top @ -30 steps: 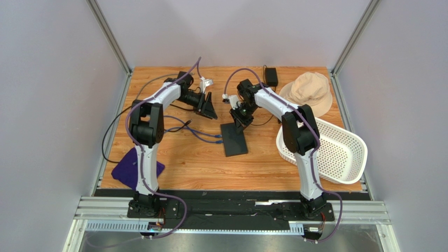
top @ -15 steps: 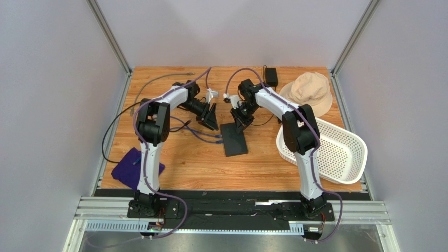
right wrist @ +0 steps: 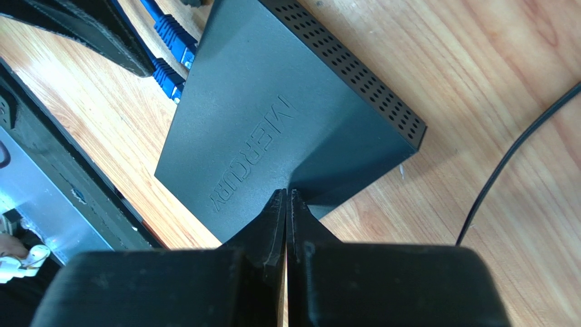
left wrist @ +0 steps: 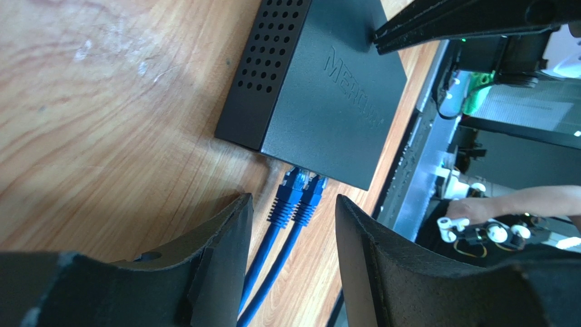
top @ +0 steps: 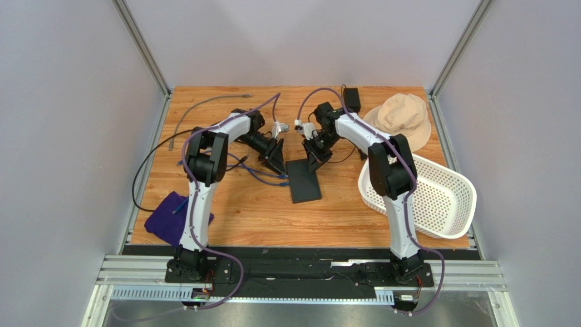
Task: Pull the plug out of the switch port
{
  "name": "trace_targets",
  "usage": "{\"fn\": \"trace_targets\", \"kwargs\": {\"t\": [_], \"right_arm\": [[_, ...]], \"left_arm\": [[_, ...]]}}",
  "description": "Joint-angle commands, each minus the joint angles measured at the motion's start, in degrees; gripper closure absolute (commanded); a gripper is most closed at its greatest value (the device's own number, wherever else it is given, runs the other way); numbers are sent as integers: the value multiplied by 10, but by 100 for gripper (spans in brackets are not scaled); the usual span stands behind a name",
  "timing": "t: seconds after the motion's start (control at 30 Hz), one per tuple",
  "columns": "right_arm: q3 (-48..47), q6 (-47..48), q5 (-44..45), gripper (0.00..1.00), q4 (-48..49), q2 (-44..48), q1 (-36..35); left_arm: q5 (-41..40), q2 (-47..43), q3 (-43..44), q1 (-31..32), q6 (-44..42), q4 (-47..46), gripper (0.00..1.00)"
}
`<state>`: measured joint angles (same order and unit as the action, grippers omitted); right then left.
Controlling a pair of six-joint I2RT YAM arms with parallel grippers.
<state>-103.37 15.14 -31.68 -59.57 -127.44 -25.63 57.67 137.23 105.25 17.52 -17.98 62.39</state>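
Switch (left wrist: 327,88) flat mid-surface (top: 239,211), both blue plugs (left wrist: 300,194) seated in its ports: I log my right claw (right wrist: 287,194) closed, tips on the switch's top, left claw (left wrist: 292,204) open astride the cables (left wrist: 262,272) beside the plugs, with grip and pull yet to do.

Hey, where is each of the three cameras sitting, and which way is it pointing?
Top external: above and behind the bases, facing down at the table; left arm and right arm show, meeting at the switch.
Left wrist: low over the table, facing the switch's socket side and two blue plugs; left jaws apart.
Right wrist: over the switch's top, facing down; right jaws shut, tips on it.
Shared: both wrist views show switch and plugs.
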Motion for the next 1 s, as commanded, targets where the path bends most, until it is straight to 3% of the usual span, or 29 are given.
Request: {"fn": "trace_targets", "kwargs": {"t": [0.0, 0.57, 0.97], "right_arm": [[11, 2, 23, 100, 10, -23, 4], [9, -9, 14, 100, 13, -26, 14], [6, -15, 7, 100, 14, -35, 16]], "left_arm": [[8, 29, 32, 10, -49, 40, 44], [3, 35, 41, 20, -54, 53, 45], [-19, 43, 58, 32, -15, 59, 52]]}}
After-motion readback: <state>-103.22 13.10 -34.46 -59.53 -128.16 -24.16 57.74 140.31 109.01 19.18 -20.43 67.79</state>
